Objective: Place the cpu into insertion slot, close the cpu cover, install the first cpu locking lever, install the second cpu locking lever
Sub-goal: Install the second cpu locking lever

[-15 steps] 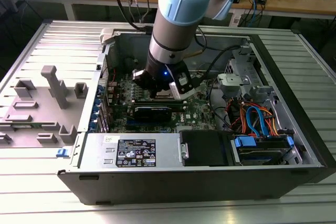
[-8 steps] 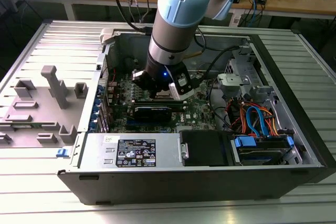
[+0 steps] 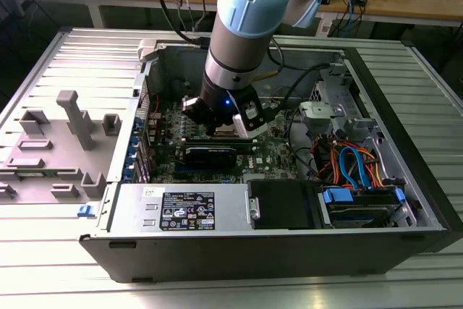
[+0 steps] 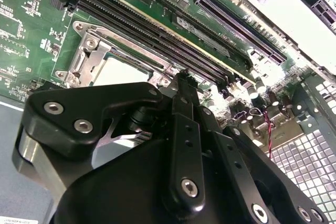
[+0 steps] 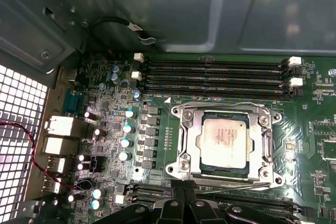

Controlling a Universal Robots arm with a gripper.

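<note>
Nothing in hand: chip seated, cover down.

The gripper (image 5: pixel 181 203) hovers at the socket's edge beside the memory slots (image 5: pixel 215 72); its fingers are together. The cpu (image 5: pixel 223 141) lies in the insertion slot (image 5: pixel 202 167), with the cpu cover (image 5: pixel 185 140) apparently lying over it. A thin locking lever (image 5: pixel 231 184) runs along the near edge; latching it likely calls for a precise downward-and-sideways push.

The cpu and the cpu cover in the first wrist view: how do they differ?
The cpu is a solid, dull silver square; the cpu cover is a shinier open frame. The cpu sits inside, smaller; the cpu cover rings it, larger. Both lie flat in the insertion slot.
</note>
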